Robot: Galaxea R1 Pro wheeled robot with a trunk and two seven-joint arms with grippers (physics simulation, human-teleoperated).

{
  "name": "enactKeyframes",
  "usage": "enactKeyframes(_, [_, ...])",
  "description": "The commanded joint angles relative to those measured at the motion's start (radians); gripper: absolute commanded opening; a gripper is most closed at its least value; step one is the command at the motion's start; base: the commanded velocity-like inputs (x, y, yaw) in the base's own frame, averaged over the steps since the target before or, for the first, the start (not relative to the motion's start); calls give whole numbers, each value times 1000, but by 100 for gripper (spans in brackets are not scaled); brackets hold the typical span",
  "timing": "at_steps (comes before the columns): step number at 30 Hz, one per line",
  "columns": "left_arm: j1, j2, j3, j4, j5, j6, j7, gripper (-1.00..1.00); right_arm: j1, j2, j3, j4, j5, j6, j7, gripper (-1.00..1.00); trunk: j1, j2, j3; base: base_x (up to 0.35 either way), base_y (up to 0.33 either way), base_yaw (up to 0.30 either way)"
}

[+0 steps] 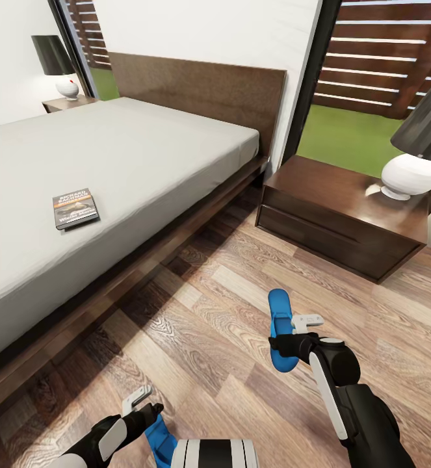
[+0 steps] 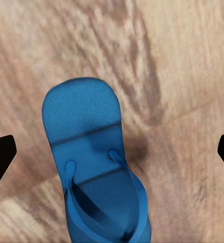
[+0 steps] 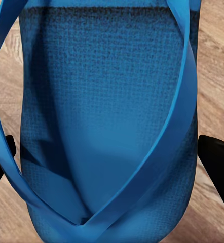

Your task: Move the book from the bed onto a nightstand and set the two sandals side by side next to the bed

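Observation:
The book lies flat on the grey mattress of the bed, near its floor-side edge. One blue sandal is in my right gripper, which is shut across its width just above the wood floor. In the right wrist view that sandal sits close between the dark fingers. The other sandal lies on the floor under my left gripper. In the left wrist view this sandal lies flat below the left gripper, which is open and not touching it.
A dark nightstand with a white lamp stands to the right of the headboard. A second nightstand with a lamp sits beyond the bed. Wood floor runs between the bed frame and the near nightstand. Windows show lawn and fence.

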Motion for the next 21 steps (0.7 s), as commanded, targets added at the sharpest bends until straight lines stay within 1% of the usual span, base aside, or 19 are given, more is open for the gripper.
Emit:
enactKeyframes(1, [0,0,0,-1,6,5,-2,100,-1,0,0,-1,-1,4,0,-100,0,0,-1,0,0,0])
enactKeyframes(6, [1,-1,-1,2,5,6,-1,100,0,0,0,-1,-1,4,0,-100,0,0,-1,0,0,0])
enactKeyframes(13, [2,0,-1,44,5,5,-2,100,0,0,0,-1,0,4,0,-100,0,0,-1,0,0,0])
enactKeyframes(21, [2,-1,-2,58,5,5,-2,100,0,0,0,-1,0,4,0,-100,0,0,-1,0,0,0])
